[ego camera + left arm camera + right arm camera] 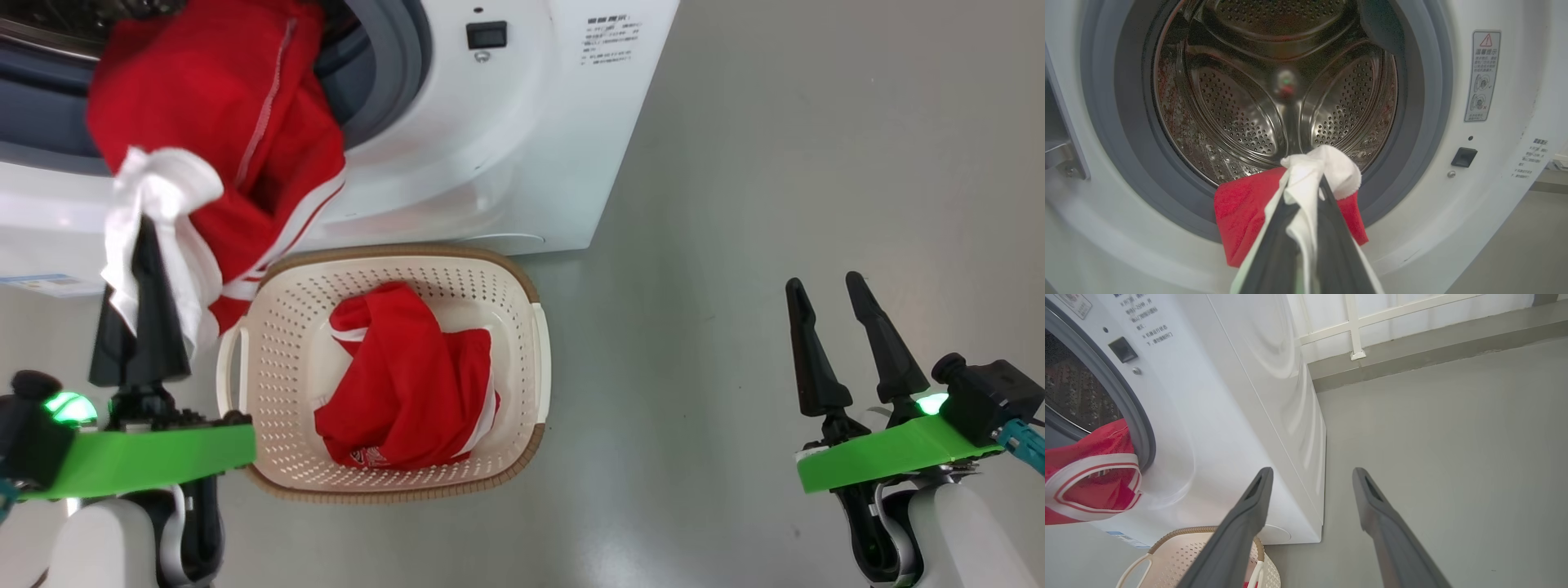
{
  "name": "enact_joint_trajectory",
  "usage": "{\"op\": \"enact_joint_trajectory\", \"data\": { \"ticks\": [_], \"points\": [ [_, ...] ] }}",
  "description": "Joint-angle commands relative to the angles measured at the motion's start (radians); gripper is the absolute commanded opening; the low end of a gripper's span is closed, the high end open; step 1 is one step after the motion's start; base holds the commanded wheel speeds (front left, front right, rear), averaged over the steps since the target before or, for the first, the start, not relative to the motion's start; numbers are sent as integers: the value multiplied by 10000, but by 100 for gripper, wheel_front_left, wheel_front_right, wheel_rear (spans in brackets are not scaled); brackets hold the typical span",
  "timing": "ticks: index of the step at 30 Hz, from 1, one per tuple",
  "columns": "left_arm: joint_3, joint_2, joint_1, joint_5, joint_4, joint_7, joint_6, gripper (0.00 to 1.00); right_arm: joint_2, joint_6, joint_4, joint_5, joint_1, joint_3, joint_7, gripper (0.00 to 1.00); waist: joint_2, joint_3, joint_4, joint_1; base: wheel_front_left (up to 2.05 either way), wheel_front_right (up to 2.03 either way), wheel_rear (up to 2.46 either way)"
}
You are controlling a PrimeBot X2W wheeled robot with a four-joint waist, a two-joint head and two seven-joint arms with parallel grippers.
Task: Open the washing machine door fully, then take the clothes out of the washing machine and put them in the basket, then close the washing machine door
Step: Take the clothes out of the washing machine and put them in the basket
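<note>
The white washing machine (506,147) stands open, its steel drum (1274,90) bare inside. A red garment with white panels (229,139) hangs out over the grey rubber ring (1412,122), and my left gripper (147,229) is shut on its white part (1306,179), in front of the opening. A second red garment (408,384) lies in the cream basket (522,359) on the floor below the opening. My right gripper (824,286) is open and holds nothing, well to the right of the basket, above the floor. The washing machine door is out of view.
Grey floor (775,204) stretches to the right of the machine. In the right wrist view a low grey kerb and a white railing (1355,330) run behind the machine. The door latch socket (486,34) sits on the machine's front, right of the opening.
</note>
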Motion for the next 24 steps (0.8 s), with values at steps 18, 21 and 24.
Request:
{"op": "enact_joint_trajectory", "data": {
  "ticks": [18, 21, 24],
  "points": [
    [-88, 277, -1067, 455, 3554, -38, -395, 0, 42, 50, -329, 46, -327, 451, -65, 100, 0, 1024, -385, 0, 0, 0, 0],
    [-166, 277, -1316, 527, 4064, -38, -401, 0, 54, 50, -364, 29, -388, 437, -65, 100, 0, 1214, -414, 0, 0, 0, 0],
    [-304, 277, -1561, 559, 4560, -38, -403, 6, 65, 50, -380, 15, -453, 421, -65, 100, 0, 1371, -424, 0, 0, 0, 0]
  ]
}}
